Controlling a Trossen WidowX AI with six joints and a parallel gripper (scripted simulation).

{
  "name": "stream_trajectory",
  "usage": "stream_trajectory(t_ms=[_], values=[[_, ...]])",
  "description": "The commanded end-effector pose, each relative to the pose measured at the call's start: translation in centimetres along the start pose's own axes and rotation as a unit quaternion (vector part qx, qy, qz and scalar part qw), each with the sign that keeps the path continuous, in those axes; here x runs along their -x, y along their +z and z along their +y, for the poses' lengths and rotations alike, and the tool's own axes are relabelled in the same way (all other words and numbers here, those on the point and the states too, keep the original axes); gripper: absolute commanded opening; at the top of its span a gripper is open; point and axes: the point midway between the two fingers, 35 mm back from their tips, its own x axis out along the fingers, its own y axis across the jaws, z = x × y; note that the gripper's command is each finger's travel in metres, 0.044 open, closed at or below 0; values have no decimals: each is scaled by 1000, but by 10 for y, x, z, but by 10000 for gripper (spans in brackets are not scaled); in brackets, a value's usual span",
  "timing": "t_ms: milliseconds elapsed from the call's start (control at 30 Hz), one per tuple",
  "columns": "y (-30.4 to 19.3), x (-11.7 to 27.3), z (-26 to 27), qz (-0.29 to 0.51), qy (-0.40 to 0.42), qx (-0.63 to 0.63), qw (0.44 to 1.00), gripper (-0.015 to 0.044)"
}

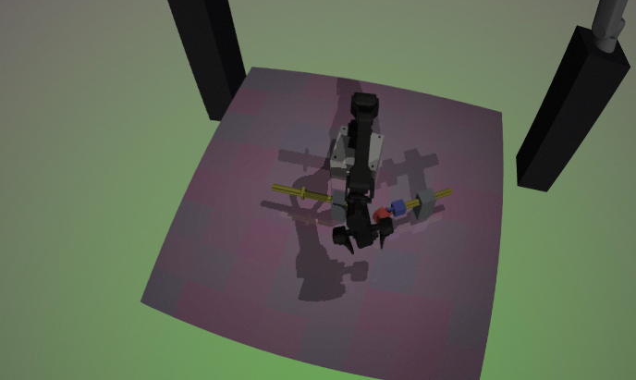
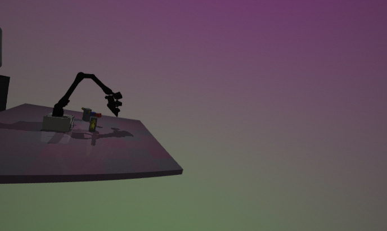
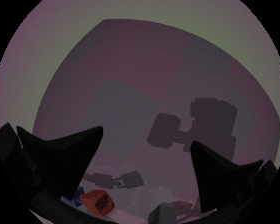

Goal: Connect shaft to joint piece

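Note:
The red joint piece (image 1: 382, 213) (image 2: 98, 114) (image 3: 97, 201) hangs beside a blue piece (image 1: 398, 207) (image 3: 73, 196) on the end of the first yellow shaft (image 1: 443, 193), which passes through a grey block (image 1: 425, 203) (image 2: 86, 114). In the wrist view its dark square opening faces right and slightly down; its exact alignment is unclear. The second yellow shaft (image 1: 288, 190) with a small collar runs into the other grey block (image 1: 338, 204) (image 3: 162, 214); its inner end is mostly hidden by the arm. My gripper (image 1: 367, 251) (image 2: 117, 115) (image 3: 149, 139) is open and empty, above and beyond the joint piece, touching nothing.
The arm's pale base (image 1: 339, 169) (image 2: 57, 123) stands behind the shafts, and the arm arches over the gap between the blocks. Two dark pillars (image 1: 201, 47) (image 1: 569, 113) stand outside the table (image 1: 225, 329). Dark shadows lie on the patterned table top.

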Motion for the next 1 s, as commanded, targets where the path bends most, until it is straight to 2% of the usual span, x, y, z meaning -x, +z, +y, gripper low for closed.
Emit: stream_trajectory(t_ms=[0, 433, 967], values=[[0, 8, 3, 14, -20, -50, 998, 440], [-21, 31, 9, 72, -102, -229, 966, 440], [-47, 70, 15, 99, -228, -408, 878, 440]])
